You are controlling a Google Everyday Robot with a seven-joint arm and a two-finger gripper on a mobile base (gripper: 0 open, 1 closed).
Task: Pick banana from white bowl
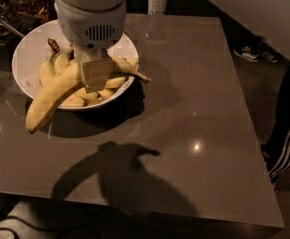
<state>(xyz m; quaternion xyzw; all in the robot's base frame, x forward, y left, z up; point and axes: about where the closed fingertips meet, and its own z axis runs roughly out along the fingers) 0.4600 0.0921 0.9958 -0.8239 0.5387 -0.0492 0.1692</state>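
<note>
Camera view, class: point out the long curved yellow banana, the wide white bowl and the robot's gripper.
Long curved yellow banana (55, 97): camera view, body below-left of the grasp.
Wide white bowl (29, 59): camera view, bare left inner wall.
Gripper (95, 79): camera view, above bowl, between jaws clamping banana.

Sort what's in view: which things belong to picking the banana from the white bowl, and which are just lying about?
Belongs to the job:
- gripper, over the bowl, shut on the banana
- white bowl

Just lying about:
- shorter bananas in the bowl
- table
- shoes on the floor
- striped trouser leg at right
</note>
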